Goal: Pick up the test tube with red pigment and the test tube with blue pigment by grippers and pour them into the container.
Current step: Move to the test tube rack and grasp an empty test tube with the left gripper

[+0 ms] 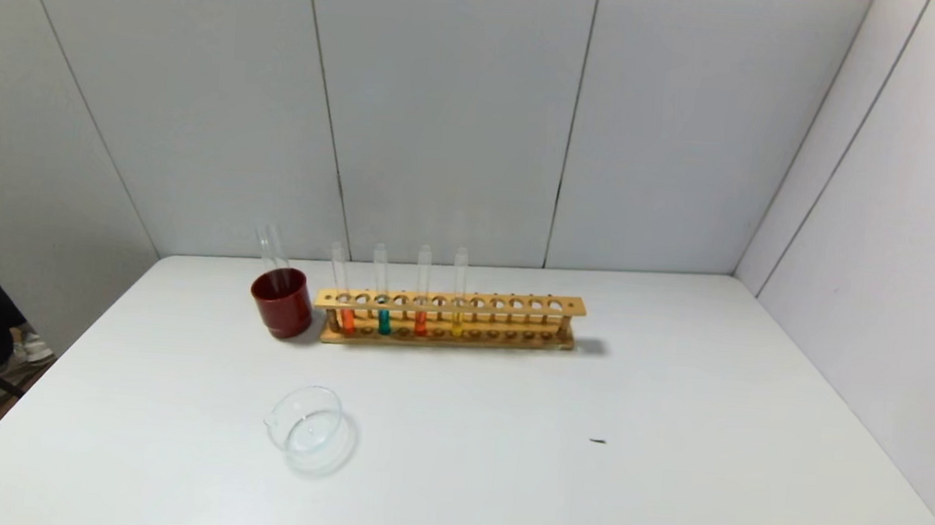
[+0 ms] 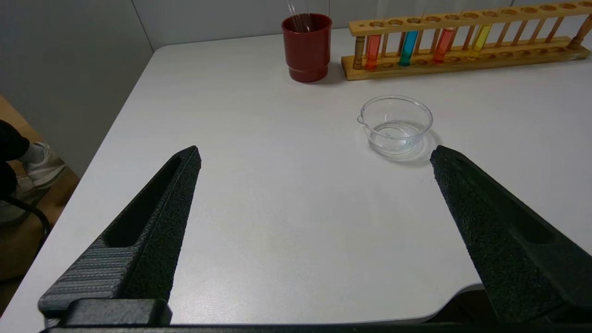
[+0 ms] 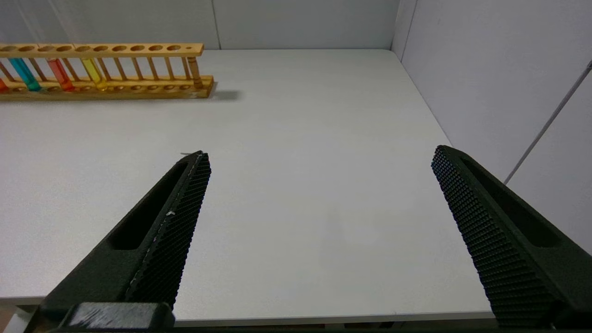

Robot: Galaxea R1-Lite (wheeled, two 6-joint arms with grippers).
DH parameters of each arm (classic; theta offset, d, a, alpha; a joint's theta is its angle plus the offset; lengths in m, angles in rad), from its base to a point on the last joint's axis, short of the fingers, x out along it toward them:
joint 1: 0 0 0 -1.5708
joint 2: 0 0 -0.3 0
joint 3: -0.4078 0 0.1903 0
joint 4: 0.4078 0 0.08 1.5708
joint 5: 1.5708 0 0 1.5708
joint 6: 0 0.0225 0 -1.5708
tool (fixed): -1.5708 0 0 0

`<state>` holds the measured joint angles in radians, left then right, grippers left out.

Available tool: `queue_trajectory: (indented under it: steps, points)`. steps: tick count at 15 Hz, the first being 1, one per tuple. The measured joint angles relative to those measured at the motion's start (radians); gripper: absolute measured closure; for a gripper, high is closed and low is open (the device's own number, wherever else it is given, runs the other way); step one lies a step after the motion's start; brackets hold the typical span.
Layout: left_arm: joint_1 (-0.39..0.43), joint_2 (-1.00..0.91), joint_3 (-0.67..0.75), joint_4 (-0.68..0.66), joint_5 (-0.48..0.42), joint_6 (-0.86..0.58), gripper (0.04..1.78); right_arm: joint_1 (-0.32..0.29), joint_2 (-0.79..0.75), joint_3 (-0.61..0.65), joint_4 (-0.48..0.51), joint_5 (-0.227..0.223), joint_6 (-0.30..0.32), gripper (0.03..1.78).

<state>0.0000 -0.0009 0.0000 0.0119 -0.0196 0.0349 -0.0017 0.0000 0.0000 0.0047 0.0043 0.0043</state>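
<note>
A wooden rack [image 1: 505, 303] stands at the back of the white table. The test tube with red pigment [image 1: 346, 318] is in its leftmost hole and the test tube with blue pigment [image 1: 384, 320] is right beside it. Both show in the left wrist view, red [image 2: 373, 45] and blue [image 2: 408, 41]. The container [image 1: 307, 430], a clear glass dish, sits in front of the rack, also seen in the left wrist view [image 2: 396, 124]. My left gripper [image 2: 317, 155] is open and empty over the table's near left part. My right gripper [image 3: 321, 155] is open and empty over the near right part. Neither shows in the head view.
The rack also holds a deeper red-orange tube [image 1: 421, 322] and a yellow tube [image 1: 456, 322]. A dark red cup [image 1: 281, 302] with clear glass tubes in it stands left of the rack. Grey walls close in the back and the right side. A small dark speck [image 1: 598, 441] lies on the table.
</note>
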Motion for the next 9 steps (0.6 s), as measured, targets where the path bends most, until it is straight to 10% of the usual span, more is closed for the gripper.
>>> queue_trajectory:
  steps: [9]
  points:
    - [0.000,0.000,0.000,0.000,0.000,0.002,0.07,0.000,0.000,0.000,0.000,0.000,0.000,0.06]
